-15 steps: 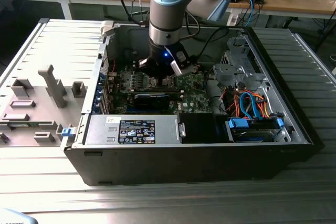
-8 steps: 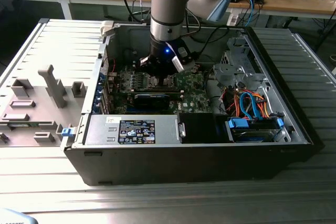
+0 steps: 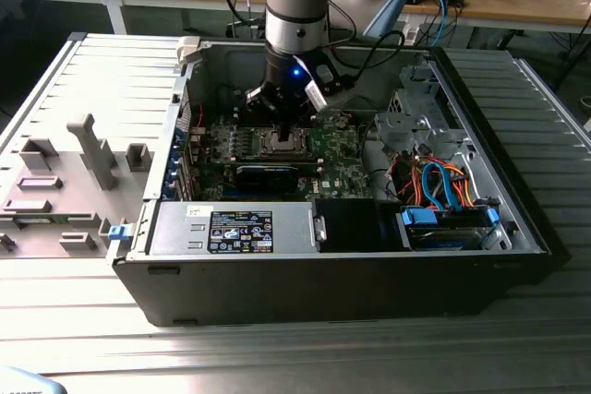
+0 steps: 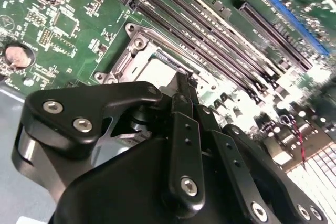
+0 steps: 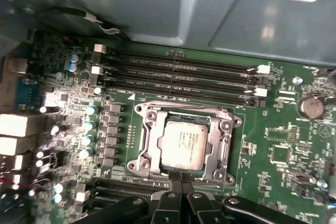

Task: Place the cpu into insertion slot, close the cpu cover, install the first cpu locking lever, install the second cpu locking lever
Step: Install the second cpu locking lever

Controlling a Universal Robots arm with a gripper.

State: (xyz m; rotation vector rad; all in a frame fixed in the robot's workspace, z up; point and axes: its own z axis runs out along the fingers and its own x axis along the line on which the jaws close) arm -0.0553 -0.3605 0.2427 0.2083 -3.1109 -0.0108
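Beside the tool [image 5: 180,181], the cpu [image 5: 184,144]

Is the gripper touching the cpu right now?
Cannot tell. In the first wrist view the gripper ends at the socket's edge beside the cpu, which lies in the socket; no gap or contact shows plainly.

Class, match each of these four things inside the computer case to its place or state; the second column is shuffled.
1. small silver-grey square cpu
2. round silver coin battery
3. long black memory slots
4. black gripper

A. parallel rows, empty
B. lying in the middle of the metal socket
C. at the socket's edge, fingers together
D. on the green board, apart from the socket

Pairs: 1-B, 2-D, 3-A, 4-C
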